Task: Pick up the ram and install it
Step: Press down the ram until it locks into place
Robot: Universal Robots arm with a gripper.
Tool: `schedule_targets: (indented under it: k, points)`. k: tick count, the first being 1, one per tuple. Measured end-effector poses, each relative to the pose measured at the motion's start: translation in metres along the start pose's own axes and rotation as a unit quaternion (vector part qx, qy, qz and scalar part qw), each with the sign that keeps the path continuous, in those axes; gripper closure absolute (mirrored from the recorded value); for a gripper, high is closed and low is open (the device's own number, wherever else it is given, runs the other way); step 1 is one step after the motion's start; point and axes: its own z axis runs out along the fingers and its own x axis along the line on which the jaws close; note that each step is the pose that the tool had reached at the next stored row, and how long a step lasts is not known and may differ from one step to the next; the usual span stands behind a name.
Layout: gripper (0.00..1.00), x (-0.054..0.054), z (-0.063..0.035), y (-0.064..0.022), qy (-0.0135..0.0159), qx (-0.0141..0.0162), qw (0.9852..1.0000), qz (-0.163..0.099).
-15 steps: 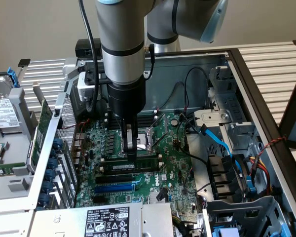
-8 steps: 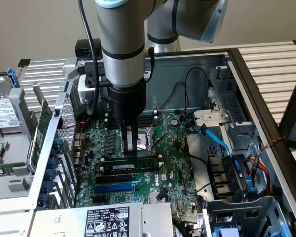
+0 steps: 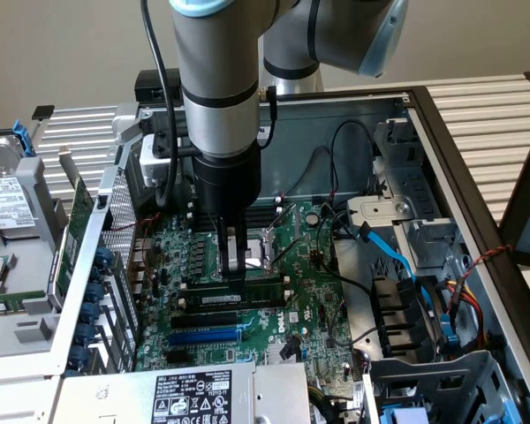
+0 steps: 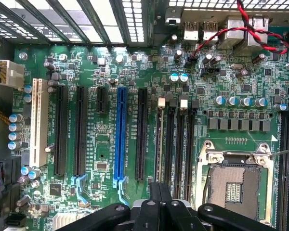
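Hanging over the open computer case [image 3: 442, 132], the arm has its gripper [image 3: 234, 265] down on the motherboard [image 3: 309, 300]. Fingers are shut tight, tips pressing on the top edge of the ram [image 3: 238, 288], w/ nothing gripped between them. Ram is a thin green stick lying along a black memory slot near the board's middle, next to the processor socket [image 3: 263, 247]; can't tell if it's fully seated. Inside the case: motherboard w/ a long blue slot [image 3: 205, 336], black and blue cables [image 3: 393, 256] by the exterior view's right wall, power supply [image 3: 190, 397] at the near edge. Wrist view has the closed fingers [image 4: 160, 197] above the memory slots [image 4: 176, 139]; ram shows edge-on there, running up from the fingertips.
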Motion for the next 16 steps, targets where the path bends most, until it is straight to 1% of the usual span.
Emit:
schedule_targets:
  k: [6, 12, 13, 16]
  points:
    - [0.89, 0.0012, 0.0000, 0.0000, -0.0002, -0.0001, 1.0000, 0.000]
    - [0.89, 0.0013, 0.0016, 0.0000, -0.0015, -0.0002, 1.0000, 0.000]
    - [0.89, 0.0012, 0.0025, -0.0001, -0.0022, -0.0001, 1.0000, 0.000]
    - [0.89, 0.0013, 0.0036, 0.0000, -0.0024, -0.0002, 1.0000, 0.000]
